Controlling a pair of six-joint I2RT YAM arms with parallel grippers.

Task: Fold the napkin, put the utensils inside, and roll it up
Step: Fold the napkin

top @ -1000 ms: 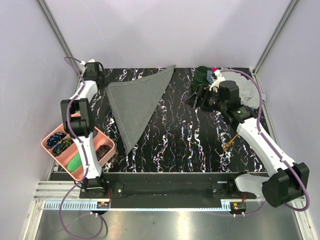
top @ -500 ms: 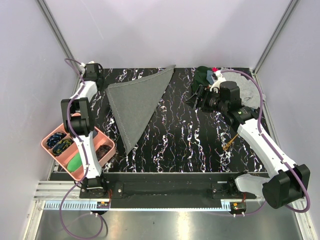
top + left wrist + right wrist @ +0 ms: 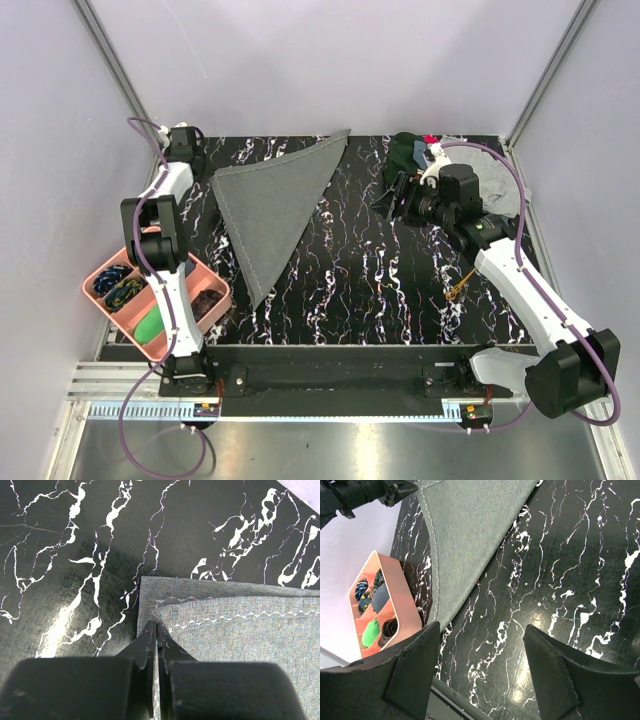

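Done: napkin (image 3: 270,205) folded into a triangle (your first step).
Left gripper (image 3: 156,630): clamped on its corner.
Right gripper (image 3: 481,630): apart, empty.
Remaining: utensils (image 3: 460,286), rolling.

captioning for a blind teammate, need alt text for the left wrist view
The left gripper, shut tight, pinches a corner of the folded grey napkin lying on a black, white-veined table. Two cloth layers with zigzag-stitched hems meet at that corner.

Bright, even overhead light glares off the glossy table (image 3: 65,625), while close fingers (image 3: 417,667) blur.
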